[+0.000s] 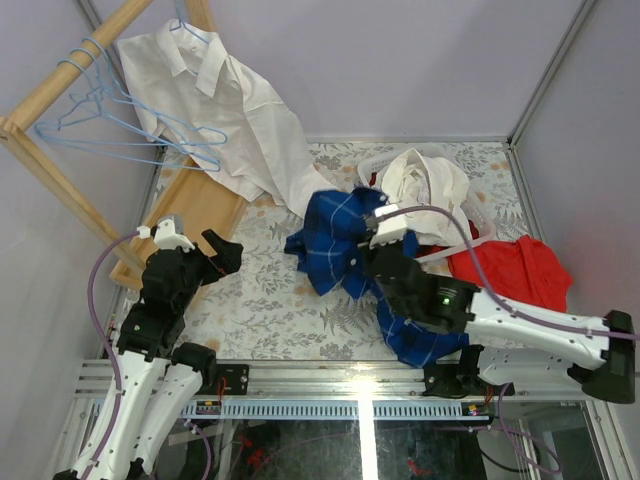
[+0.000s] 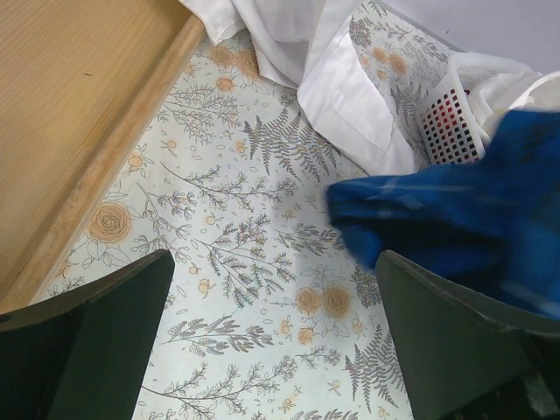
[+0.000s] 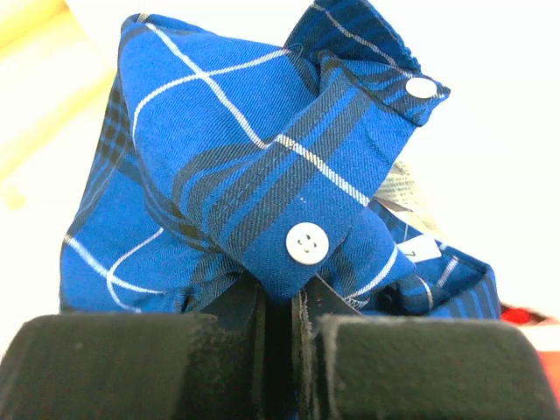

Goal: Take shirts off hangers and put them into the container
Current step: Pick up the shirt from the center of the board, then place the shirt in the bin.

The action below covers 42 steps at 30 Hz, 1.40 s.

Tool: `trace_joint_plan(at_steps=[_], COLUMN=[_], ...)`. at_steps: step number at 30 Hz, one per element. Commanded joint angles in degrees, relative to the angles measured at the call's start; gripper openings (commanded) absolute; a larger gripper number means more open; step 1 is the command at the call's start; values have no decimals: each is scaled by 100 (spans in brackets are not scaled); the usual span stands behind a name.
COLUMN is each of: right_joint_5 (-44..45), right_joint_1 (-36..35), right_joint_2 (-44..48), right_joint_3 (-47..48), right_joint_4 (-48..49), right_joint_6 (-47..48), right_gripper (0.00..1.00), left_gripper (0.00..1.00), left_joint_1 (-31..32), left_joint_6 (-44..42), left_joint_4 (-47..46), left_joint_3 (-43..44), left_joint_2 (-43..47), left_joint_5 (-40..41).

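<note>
Obs., largest first. White shirt (image 1: 240,110) hangs on a light-blue wire hanger (image 1: 190,35), well beyond both claws and to the left of the right one; not yet taken down.

Blue checked shirt (image 1: 335,240) is off its hanger and bunched in a soft heap right at the right claw (image 3: 280,306). Part of it trails back under that arm.

Container (image 2: 451,122) sits just beyond the right claw and slightly to its right. A second white shirt (image 1: 425,180) lies heaped in it. Red cloth (image 1: 515,265) lies to the claw's right.

Right claw: jaws pinched almost together on a fold of the blue shirt's placket (image 3: 315,184), just below a white button (image 3: 305,242).

Left claw (image 2: 271,350): spread wide, nothing in it, above the floral table cover (image 2: 245,245). The blue shirt's edge is ahead of it, to the right.

Handling, judged: the fabric is light, limp and not fragile. It will sag and drag rather than keep its shape. The doubled placket gives thicker purchase than single cloth, so slipping looks unlikely. The trailing part may catch on the container's rim.
</note>
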State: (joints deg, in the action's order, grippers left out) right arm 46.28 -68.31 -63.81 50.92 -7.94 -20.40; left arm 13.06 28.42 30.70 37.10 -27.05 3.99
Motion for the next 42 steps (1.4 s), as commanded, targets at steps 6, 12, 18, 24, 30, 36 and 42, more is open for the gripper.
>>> trace_joint_plan(at_steps=[6,12,18,24,30,36,42], right_joint_5=[1820,1594,1459,954,-131,-1364,-1877], right_joint_1=[118,1333,2261,3495,4292,4512,4723], right_joint_2=[452,-507,-1032,-1802,-2153,-3431,-4185], right_joint_3=[1069,2615,3576,4685,3700,2897,3217], right_joint_4=[3964,3000,1980,436,-636,-1278,-2003], right_joint_6=[4893,4976,4056,2902,1310,549,321], right_gripper=[0,1,1,1,1,6,15], left_gripper=[100,100,100,100,100,100,100], left_joint_1=[-21,-23,-23,-19,-23,-22,-26], left_joint_6=[-26,-27,-30,-27,-29,-54,-51], left_joint_4=[-99,-99,-99,-108,-114,-136,-134], left_joint_3=[-55,-57,-61,-67,-68,-74,-72], left_joint_2=[31,46,52,42,51,-22,-12], left_joint_5=[76,82,96,63,95,10,27])
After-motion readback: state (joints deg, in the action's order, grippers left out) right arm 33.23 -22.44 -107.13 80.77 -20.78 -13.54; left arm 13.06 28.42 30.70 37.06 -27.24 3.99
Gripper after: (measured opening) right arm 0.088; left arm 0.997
